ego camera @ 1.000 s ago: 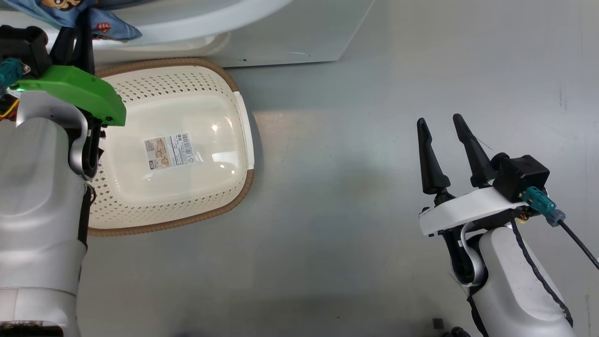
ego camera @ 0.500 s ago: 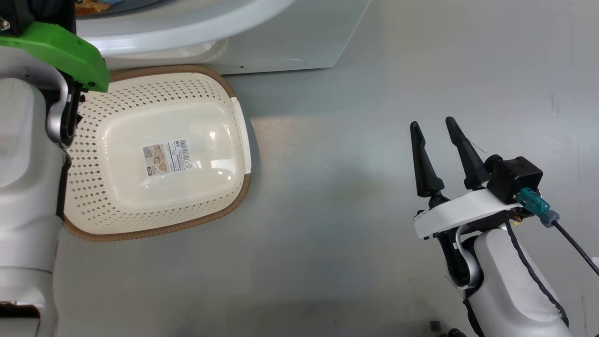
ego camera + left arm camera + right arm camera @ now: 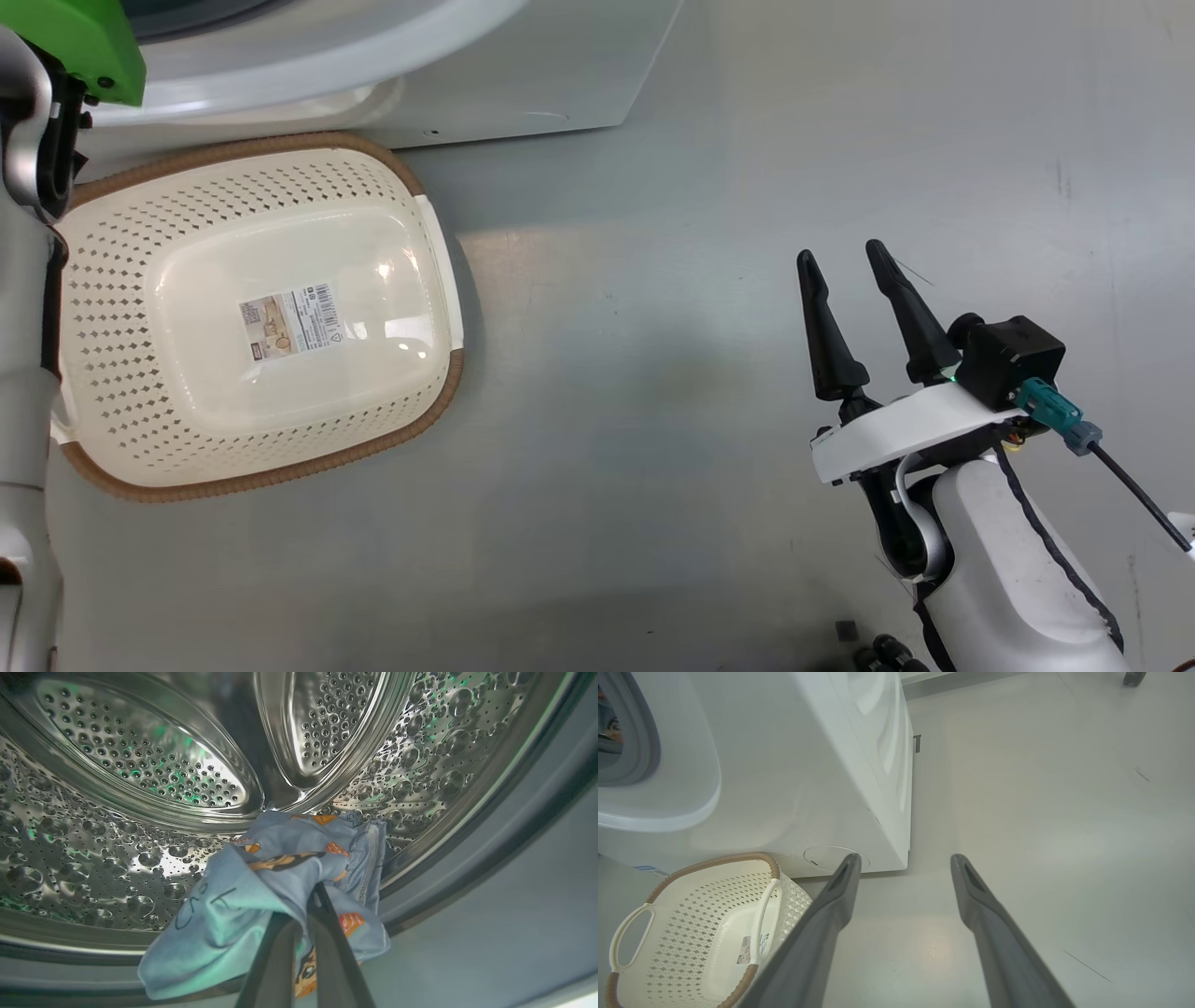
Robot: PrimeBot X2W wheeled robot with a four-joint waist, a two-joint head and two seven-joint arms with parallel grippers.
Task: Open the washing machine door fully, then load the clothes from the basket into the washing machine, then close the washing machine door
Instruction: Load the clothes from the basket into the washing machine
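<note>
- The left gripper [image 3: 303, 910] is inside the mouth of the washing machine [image 3: 523, 75], its two dark fingers pinched tight on the clothes [image 3: 280, 858].
- What it holds is a bunched light blue garment with orange-brown figures and dark script. It hangs off the fingers over the lower lip of the opening, in front of the steel drum [image 3: 140, 765].
- From the head view, the left arm's pale forearm [image 3: 23, 373] runs up the left edge, with a green cover [image 3: 75, 37] near the top, next to the curved white front of the machine.
- The basket [image 3: 373, 411] sits on the grey floor [image 3: 653, 373] just in front of the machine, its brown rim close to the machine's base. The label [image 3: 289, 322] on its cream bottom is in plain sight.
- In the right wrist view the basket stands below the round hatch [image 3: 836, 856] low on the machine's front.
- The right gripper [image 3: 840, 250] hangs over bare floor well to the right of the basket, its fingers spread apart and holding nothing.
</note>
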